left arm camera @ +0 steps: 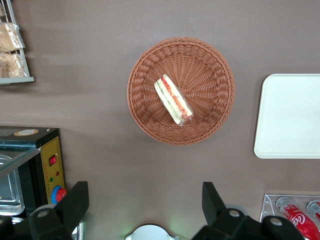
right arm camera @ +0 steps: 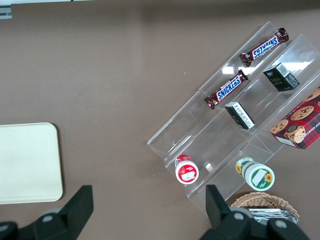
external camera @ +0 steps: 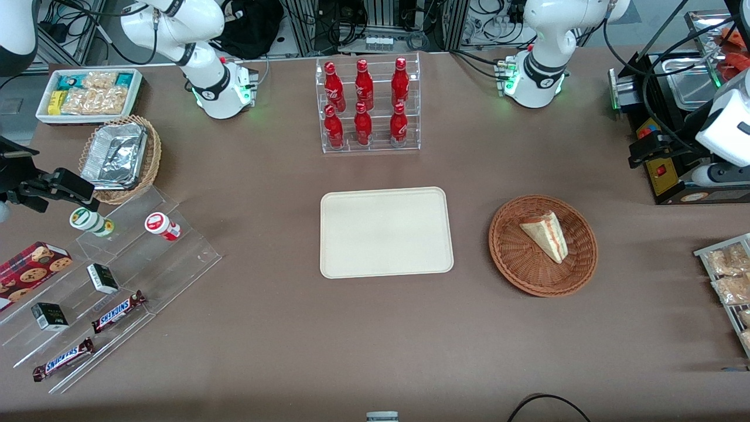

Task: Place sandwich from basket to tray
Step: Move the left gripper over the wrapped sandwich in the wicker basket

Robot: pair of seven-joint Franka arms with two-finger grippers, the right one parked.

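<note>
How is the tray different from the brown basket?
The tray is flat, cream, rectangular and bare; the basket is round, reddish-brown wicker and holds the sandwich. Both sit on the table. The end effector, open, hangs high above the basket.

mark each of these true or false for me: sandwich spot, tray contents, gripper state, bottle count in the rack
1. The sandwich lies in the basket. True.
2. The tray already holds a sandwich. False: its surface is bare.
3. The gripper is shut on the sandwich. False: it is open, high above the table, with the basket in its view and nothing between its fingers.
4. The clear rack holds six red bottles. True.
5. The basket sits on the tray. False: it rests on the table beside the tray, toward the working arm's end.
</note>
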